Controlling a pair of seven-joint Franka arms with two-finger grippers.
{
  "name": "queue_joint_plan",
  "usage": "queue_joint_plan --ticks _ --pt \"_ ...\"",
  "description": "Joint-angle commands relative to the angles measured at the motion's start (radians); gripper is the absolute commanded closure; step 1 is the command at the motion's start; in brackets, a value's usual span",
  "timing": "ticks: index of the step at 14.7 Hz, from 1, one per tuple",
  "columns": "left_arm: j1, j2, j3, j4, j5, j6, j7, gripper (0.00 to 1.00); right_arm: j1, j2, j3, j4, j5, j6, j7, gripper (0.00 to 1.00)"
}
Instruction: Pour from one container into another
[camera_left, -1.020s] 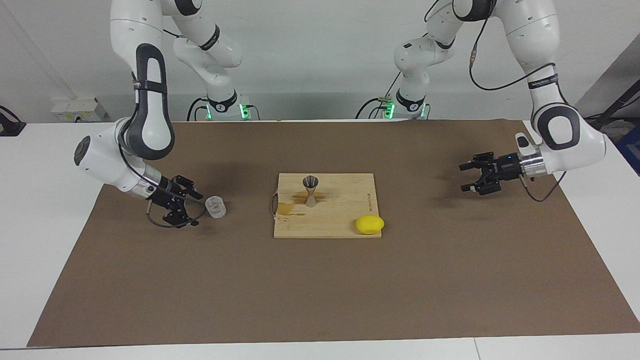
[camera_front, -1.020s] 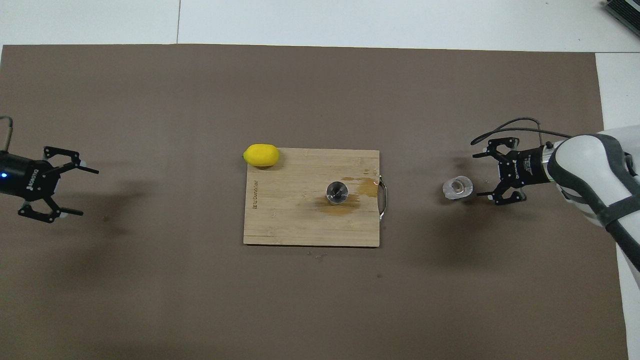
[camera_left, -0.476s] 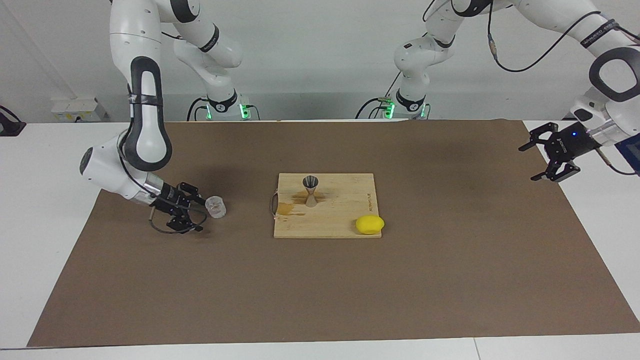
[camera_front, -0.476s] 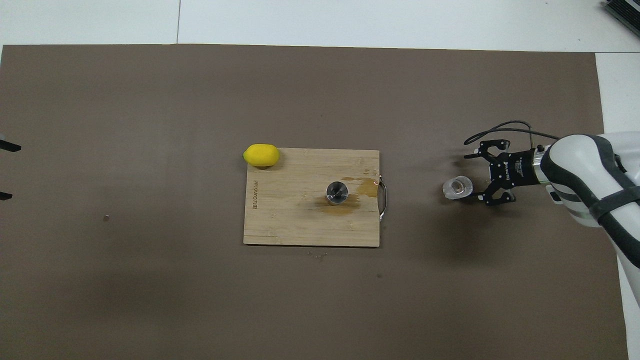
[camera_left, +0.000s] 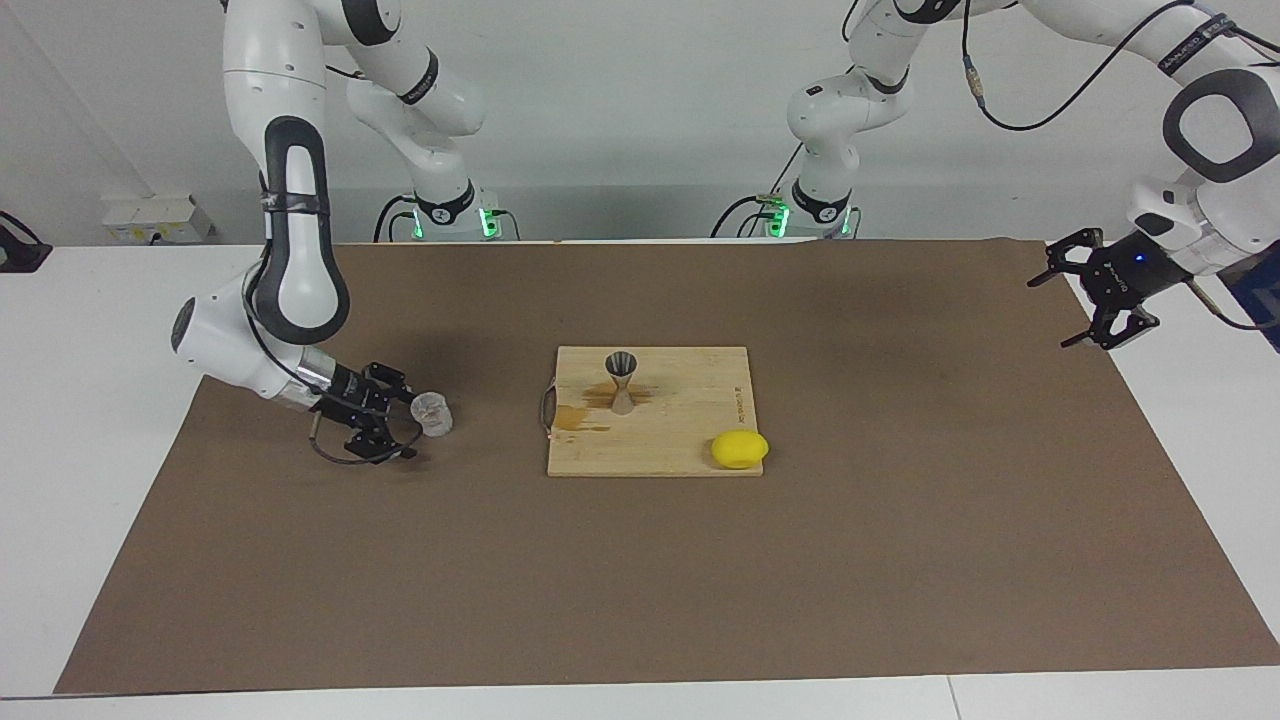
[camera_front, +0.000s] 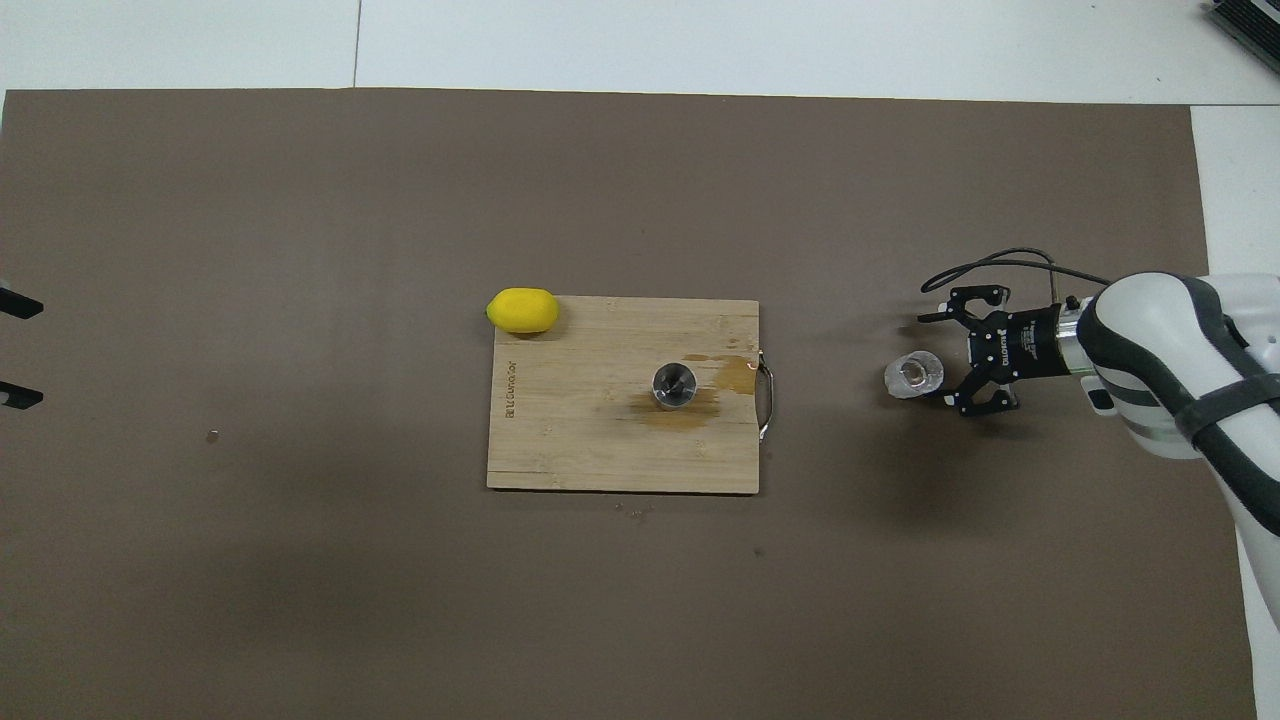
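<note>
Right pincer (camera_left: 405, 425) sits low on the table with fingers spread, just beside the clear cup (camera_left: 432, 414), not yet around it. A careless closing could knock that light cup over. The jigger (camera_left: 621, 381) waits upright on the cutting board (camera_left: 690, 440): narrow mouth, easy to miss. Left pincer (camera_left: 1070, 305) is moving, spread, at its own end.
</note>
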Motion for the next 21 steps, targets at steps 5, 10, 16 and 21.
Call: queue_joint_plan --ticks 5,10,16,21 --pt "-0.156 -0.122 0.001 -0.027 0.079 -0.124 -0.553 0.00 -0.004 -0.033 0.001 -0.064 0.054 -0.031 -0.034 0.00" --pt "-0.190 -0.133 0.000 -0.027 0.111 -0.128 -1.067 0.00 -0.019 -0.055 -0.001 -0.113 0.129 -0.030 -0.008 0.00" --pt "-0.218 -0.161 0.015 -0.026 0.197 -0.063 -1.235 0.00 -0.030 -0.070 0.001 -0.123 0.134 -0.025 0.156 0.00" --pt "-0.190 -0.190 0.015 -0.037 0.211 -0.013 -1.238 0.00 -0.022 -0.084 0.001 -0.160 0.206 0.001 0.147 0.03"
